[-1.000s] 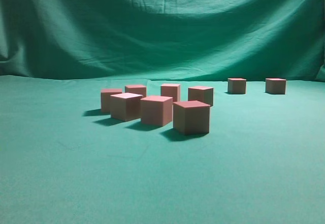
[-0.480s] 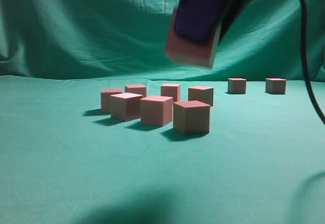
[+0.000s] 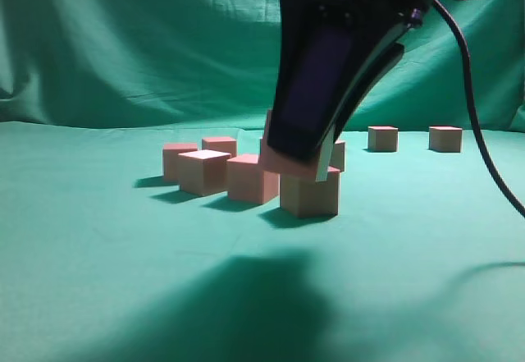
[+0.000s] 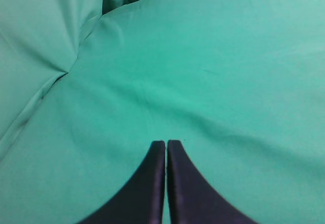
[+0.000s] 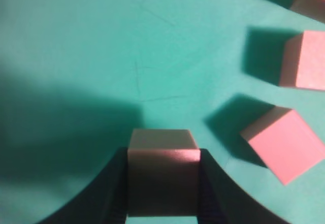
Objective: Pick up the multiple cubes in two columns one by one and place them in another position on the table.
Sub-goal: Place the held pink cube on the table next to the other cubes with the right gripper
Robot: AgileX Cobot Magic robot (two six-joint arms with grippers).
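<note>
In the exterior view the right gripper [image 3: 297,163] hangs large in the upper centre of the frame, its black jaws clamped on a pinkish cube [image 3: 287,162] held clear above the table [image 3: 98,296], with a broad shadow on the cloth below it. Behind it, at centre, a cluster of loose cubes [image 3: 203,171] rests on the table, the nearest one [image 3: 310,193] just below and behind the held cube; two more cubes [image 3: 382,138] stand well apart at the right, near the draped backdrop [image 3: 123,42]. A black cable [image 3: 480,140] runs down the right side. In the left wrist view the left gripper [image 4: 166,144] sits at the bottom centre, its two dark fingers pressed together with nothing between them, above bare green cloth. In the right wrist view the held cube [image 5: 162,176] fills the gap between the jaws at bottom centre, while three other cubes [image 5: 282,142] lie along the right edge on the table [image 5: 76,41].
</note>
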